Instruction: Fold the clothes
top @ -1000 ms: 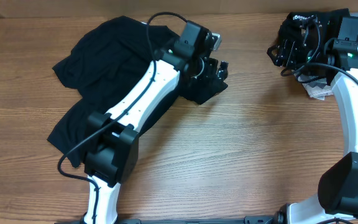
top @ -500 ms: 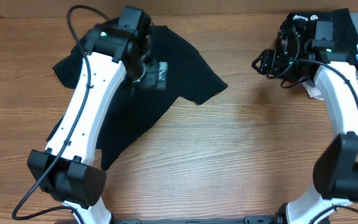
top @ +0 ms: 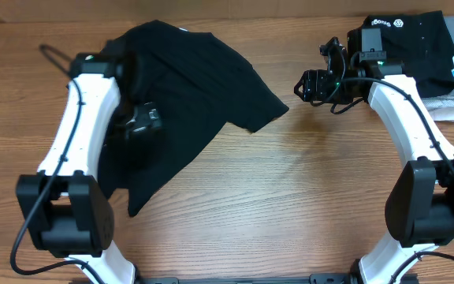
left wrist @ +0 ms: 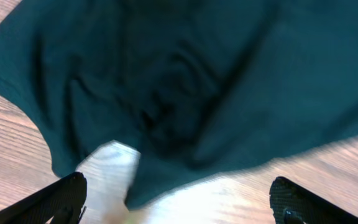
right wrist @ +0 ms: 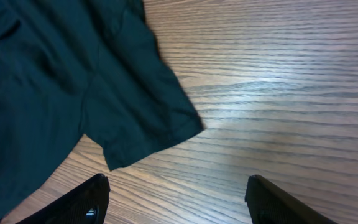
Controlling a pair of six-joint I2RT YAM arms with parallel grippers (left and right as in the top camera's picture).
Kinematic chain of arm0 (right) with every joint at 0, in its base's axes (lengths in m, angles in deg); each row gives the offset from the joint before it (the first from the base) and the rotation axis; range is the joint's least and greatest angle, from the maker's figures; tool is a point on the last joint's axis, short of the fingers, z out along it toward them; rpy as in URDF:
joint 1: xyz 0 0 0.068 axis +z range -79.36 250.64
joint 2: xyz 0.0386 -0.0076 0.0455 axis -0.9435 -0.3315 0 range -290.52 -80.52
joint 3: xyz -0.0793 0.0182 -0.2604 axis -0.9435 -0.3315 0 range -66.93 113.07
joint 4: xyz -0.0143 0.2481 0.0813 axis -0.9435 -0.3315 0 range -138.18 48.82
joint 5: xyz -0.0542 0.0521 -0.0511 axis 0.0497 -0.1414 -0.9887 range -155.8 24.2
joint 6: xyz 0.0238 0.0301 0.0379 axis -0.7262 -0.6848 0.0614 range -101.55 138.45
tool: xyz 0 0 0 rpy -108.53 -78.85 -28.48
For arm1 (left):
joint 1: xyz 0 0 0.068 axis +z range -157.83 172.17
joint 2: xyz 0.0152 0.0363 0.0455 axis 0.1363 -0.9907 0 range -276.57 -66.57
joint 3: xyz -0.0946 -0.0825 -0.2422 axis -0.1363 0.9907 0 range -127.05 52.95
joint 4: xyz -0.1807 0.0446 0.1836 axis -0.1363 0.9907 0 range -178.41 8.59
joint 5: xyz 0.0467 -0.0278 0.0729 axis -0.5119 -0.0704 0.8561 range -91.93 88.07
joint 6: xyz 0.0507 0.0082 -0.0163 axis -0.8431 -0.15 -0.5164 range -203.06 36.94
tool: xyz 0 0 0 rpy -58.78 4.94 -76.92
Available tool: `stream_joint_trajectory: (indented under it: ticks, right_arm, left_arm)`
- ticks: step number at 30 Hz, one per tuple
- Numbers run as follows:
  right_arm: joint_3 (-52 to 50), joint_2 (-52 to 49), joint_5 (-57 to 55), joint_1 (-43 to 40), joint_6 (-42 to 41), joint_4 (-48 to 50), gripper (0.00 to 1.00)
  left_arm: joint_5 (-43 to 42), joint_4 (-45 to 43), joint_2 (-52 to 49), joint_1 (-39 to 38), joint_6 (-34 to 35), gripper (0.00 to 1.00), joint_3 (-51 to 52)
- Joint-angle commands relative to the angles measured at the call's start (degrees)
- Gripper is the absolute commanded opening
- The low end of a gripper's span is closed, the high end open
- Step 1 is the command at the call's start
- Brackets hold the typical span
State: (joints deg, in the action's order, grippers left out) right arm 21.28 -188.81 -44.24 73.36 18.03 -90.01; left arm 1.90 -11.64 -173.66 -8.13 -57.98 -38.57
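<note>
Wood-grain counter (top: 314, 205): bare across its centre and near right. Plain black short-sleeved T-shirt (top: 203, 87): crumpled on the left half, one sleeve edge pointing right. Left tool (left wrist: 179, 208): spread wide, empty, over the shirt's edge. Right tool (right wrist: 178, 202): spread wide, empty, over bare wood just beside that sleeve. Folded black garment with white logos (top: 412, 43): far right corner, atop grey and white folded garments (top: 446, 106).

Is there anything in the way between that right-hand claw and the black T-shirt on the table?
Nothing visible. Only bare table lies between the open right gripper and the T-shirt's nearest sleeve; the folded garments lie on the gripper's other side.
</note>
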Motion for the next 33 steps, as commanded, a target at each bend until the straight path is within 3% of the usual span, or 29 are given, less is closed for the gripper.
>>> stream_joint_trajectory:
  ticks: [1,6,9,10,13,17,24,33]
  right_arm:
    - [1.38,0.42,-1.62,-0.44,0.63,-0.17,0.75]
    - [1.40,0.42,-2.05,-0.48,0.61,-0.79,0.74]
    - [1.40,0.42,-2.05,-0.48,0.61,-0.79,0.74]
    - [1.40,0.42,-2.08,-0.48,0.61,-0.72,0.74]
    - [1.40,0.42,-2.08,-0.48,0.61,-0.13,0.74]
    - [1.40,0.42,-2.08,-0.48,0.61,0.33,0.73]
    - [1.38,0.42,-2.08,-0.48,0.61,0.48,0.74]
    - [1.40,0.42,-2.08,-0.48,0.63,0.52,0.74]
  left_arm:
    - [0.33,-3.65,0.39,4.11,-1.11,0.96,5.35]
    - [-2.29,-11.15,0.39,10.60,-3.23,0.93,13.14]
    - [-2.67,-13.49,0.39,12.59,-4.61,0.82,15.76]
    - [-4.22,-15.52,0.39,12.68,-7.34,0.73,17.11]
    - [-6.88,-18.60,0.37,11.17,-11.34,0.59,18.29]
    - [-6.86,-19.17,0.35,9.14,-14.43,0.55,18.29]
    - [-4.76,-18.93,-0.44,8.31,-14.27,0.35,18.43]
    - [-2.29,-19.93,-0.94,8.31,-12.52,0.35,21.11]
